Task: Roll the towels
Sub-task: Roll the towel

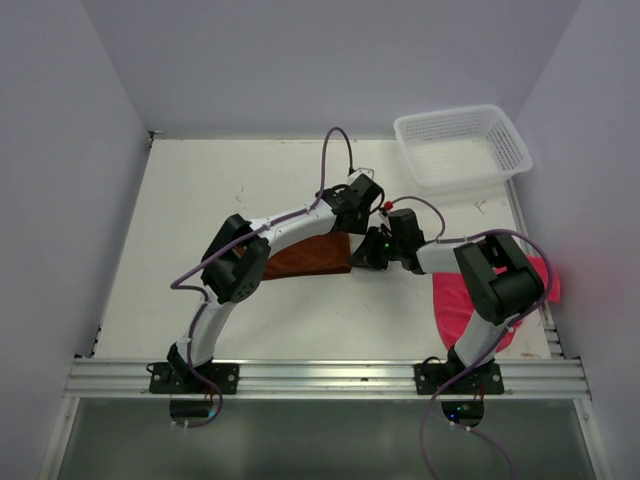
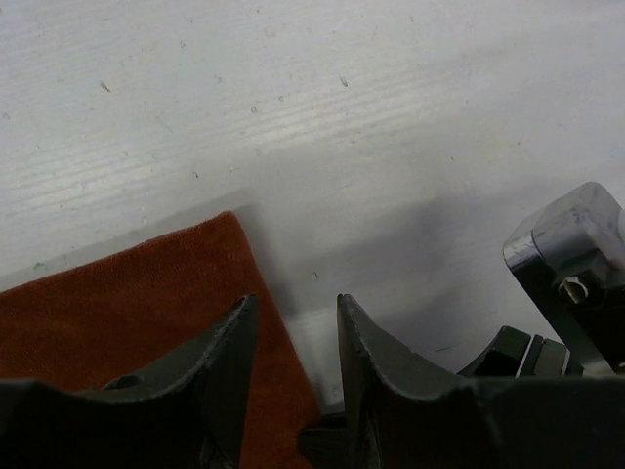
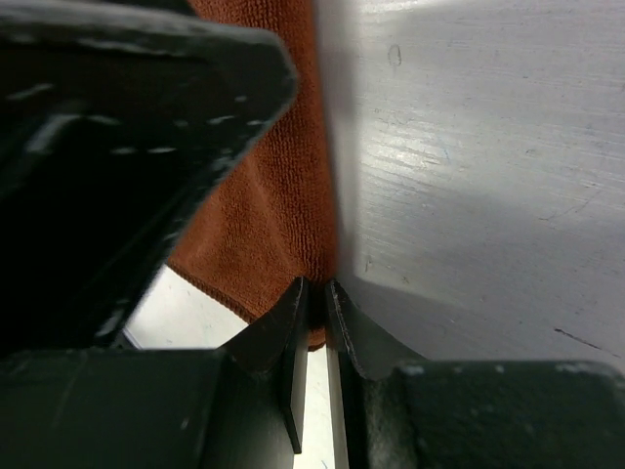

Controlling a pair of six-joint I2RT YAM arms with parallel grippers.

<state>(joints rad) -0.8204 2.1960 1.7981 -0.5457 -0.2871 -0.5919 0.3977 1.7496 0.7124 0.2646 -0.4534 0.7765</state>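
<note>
On the worktop [image 1: 200, 200], we see the right claw [image 3: 314, 285] pinching the rust-brown towel [image 1: 310, 258], the left claw [image 2: 297, 303] open astride its edge.

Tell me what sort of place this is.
Probably a robotics lab test cell: plain white walls box in a white table, two arms are bolted to an aluminium rail, and a rust-brown towel, pink towel and mesh basket serve as props.

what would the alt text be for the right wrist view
The jaws of the right gripper are nearly shut on the lower corner of a rust-brown terry cloth towel lying on a scuffed white table. A blurred black machine part fills the upper left.
</note>
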